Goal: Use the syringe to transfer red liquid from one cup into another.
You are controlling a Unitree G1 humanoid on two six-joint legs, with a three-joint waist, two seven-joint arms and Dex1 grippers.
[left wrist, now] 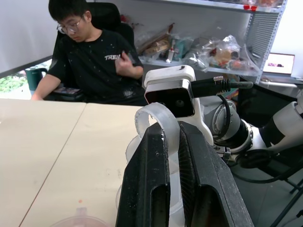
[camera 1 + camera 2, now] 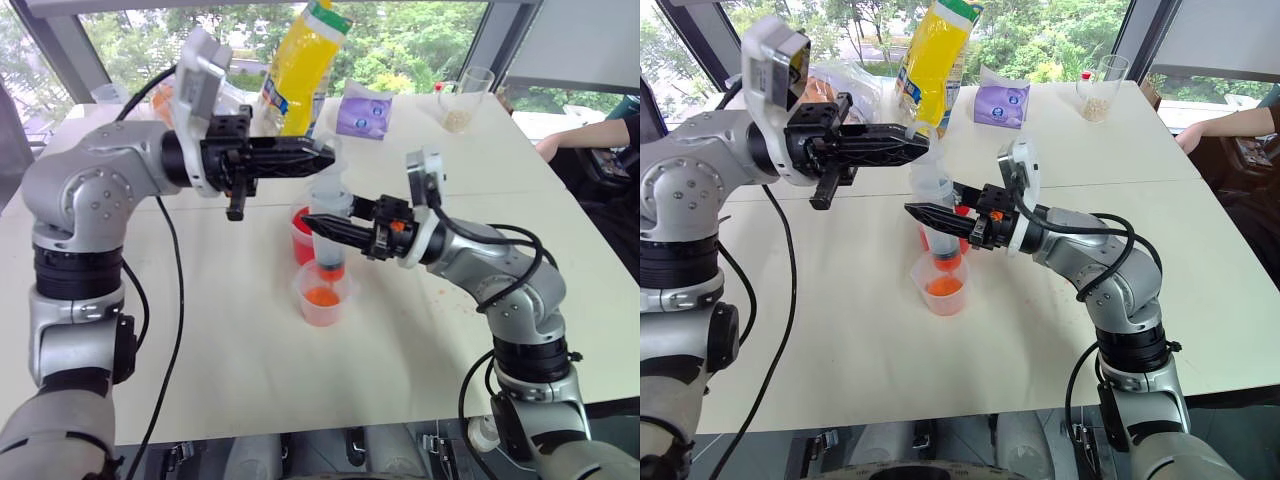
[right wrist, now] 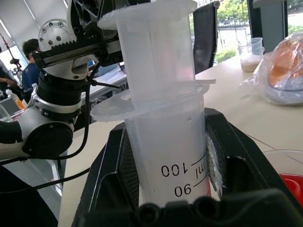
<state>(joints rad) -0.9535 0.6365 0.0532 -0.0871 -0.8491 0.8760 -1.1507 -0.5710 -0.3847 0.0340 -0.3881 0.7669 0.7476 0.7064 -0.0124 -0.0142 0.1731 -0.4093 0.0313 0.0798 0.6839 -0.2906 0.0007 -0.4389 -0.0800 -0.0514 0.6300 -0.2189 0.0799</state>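
The syringe [image 2: 330, 203] stands upright over the smaller cup [image 2: 322, 300], its orange-red tip just inside the rim. That cup holds shallow orange-red liquid [image 2: 321, 296] at its base. My right gripper [image 2: 332, 232] reaches in from the right and is shut on the syringe's barrel [image 3: 170, 156], at its printed scale. My left gripper [image 2: 322, 155] comes in level from the left, shut on the top of the white plunger [image 1: 158, 120]. The larger cup [image 2: 300, 238], bright red, stands just behind the syringe, partly hidden.
A yellow bag [image 2: 300, 70], a purple pack [image 2: 362, 110] and a clear cup with beige grains [image 2: 462, 100] stand at the table's far side. A person's arm [image 2: 580, 135] rests at the far right edge. The near half of the table [image 2: 250, 370] is bare.
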